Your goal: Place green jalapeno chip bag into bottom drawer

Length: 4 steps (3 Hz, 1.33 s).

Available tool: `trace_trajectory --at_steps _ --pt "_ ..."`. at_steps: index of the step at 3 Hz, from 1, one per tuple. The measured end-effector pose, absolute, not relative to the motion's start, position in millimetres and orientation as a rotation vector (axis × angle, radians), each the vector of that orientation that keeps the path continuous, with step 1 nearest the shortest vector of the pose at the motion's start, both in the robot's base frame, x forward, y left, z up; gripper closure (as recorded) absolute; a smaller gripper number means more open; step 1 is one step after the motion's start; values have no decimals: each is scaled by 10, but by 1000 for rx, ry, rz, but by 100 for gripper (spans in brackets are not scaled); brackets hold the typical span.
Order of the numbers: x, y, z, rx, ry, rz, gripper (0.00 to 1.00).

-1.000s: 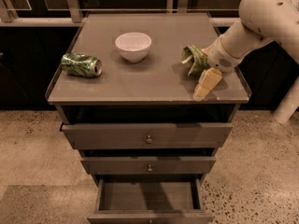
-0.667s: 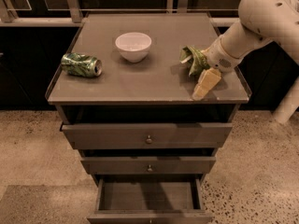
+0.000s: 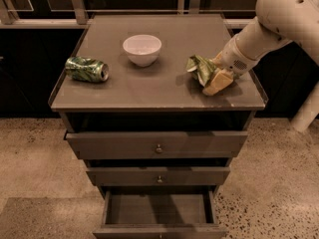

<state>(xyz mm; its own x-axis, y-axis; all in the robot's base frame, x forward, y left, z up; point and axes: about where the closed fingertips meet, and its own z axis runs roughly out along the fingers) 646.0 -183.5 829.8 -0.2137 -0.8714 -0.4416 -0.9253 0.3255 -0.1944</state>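
The green jalapeno chip bag [image 3: 198, 68] lies crumpled on the right side of the cabinet top [image 3: 164, 91]. My gripper [image 3: 215, 78] is down at the bag's right side and touches it; the cream arm reaches in from the upper right. The bag rests on the top surface. The bottom drawer [image 3: 158, 230] is pulled out at the foot of the cabinet, and its inside shows nothing in it.
A white bowl [image 3: 142, 49] stands at the middle back of the top. A crushed green can [image 3: 86, 69] lies on its side at the left. Two knobbed drawers [image 3: 158, 144] above the bottom one stick out slightly. Speckled floor surrounds the cabinet.
My gripper has shifted slightly down and in toward the chip bag. The bag has shifted slightly; the bowl, can and drawers have not moved.
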Motion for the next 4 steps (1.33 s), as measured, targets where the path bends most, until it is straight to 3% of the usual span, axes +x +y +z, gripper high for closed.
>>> trace_trajectory --at_steps 1,2,4 --pt "6460 -1835 8370 -1580 2124 152 84" --pt "6128 -1839 8621 -1551 2112 152 100" --pt "5859 -1875 8595 -1508 2113 189 100"
